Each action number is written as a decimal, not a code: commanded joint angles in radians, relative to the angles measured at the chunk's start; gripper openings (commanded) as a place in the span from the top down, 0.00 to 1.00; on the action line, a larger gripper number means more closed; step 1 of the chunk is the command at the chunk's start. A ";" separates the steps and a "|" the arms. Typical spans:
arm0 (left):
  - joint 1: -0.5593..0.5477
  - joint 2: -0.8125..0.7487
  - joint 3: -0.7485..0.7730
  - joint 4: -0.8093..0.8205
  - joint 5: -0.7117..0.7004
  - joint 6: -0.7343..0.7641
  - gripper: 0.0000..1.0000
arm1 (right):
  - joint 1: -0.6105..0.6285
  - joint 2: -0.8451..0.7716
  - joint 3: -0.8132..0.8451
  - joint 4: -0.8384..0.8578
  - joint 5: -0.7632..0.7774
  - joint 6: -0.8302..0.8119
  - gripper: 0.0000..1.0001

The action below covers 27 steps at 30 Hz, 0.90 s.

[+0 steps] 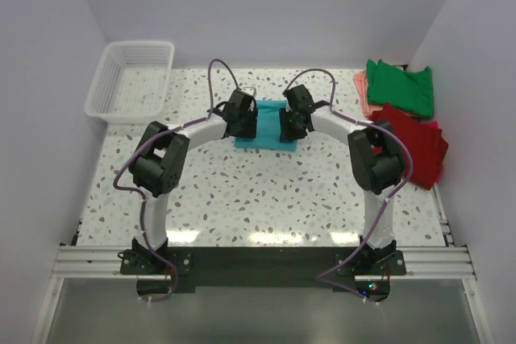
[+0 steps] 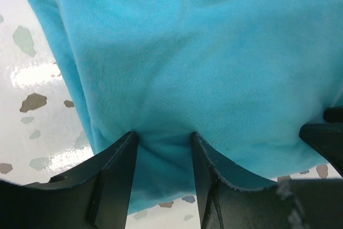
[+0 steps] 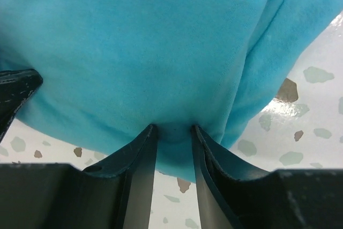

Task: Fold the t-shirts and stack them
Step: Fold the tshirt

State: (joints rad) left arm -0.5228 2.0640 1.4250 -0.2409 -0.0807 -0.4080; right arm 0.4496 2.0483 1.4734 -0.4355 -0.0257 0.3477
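The turquoise t-shirt [image 1: 268, 131] lies folded into a small rectangle at the table's middle back. My left gripper [image 1: 242, 121] is at its left edge and my right gripper [image 1: 292, 124] at its right edge, facing each other. In the left wrist view the fingers [image 2: 120, 159] stand a little apart with the turquoise cloth [image 2: 187, 52] not yet pinched between the tips [image 2: 163, 132]. In the right wrist view the gripper [image 3: 172, 127] is likewise still closing over the shirt [image 3: 134, 41]. The green [image 1: 401, 86], red [image 1: 415, 144] and salmon-pink [image 1: 363, 93] t-shirts lie piled at the back right.
A white lattice basket [image 1: 129, 78] stands at the back left corner. White walls close in the table on the left, back and right. The speckled tabletop [image 1: 258, 191] stretches between the arms' bases and the turquoise shirt.
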 commanded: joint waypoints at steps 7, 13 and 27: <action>-0.032 -0.116 -0.193 -0.089 -0.057 0.012 0.51 | 0.006 -0.079 -0.177 -0.014 -0.033 0.040 0.66; -0.043 -0.209 -0.333 -0.106 -0.094 0.003 0.53 | 0.026 -0.155 -0.289 -0.028 -0.022 0.059 0.69; -0.042 -0.311 -0.148 -0.001 -0.238 -0.006 0.49 | 0.052 -0.298 -0.101 -0.068 0.020 0.044 0.66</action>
State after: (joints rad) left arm -0.5697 1.6905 1.1316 -0.2737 -0.2523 -0.4187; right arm 0.5030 1.7470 1.2411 -0.4934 -0.0364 0.4133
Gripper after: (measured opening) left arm 0.507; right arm 0.333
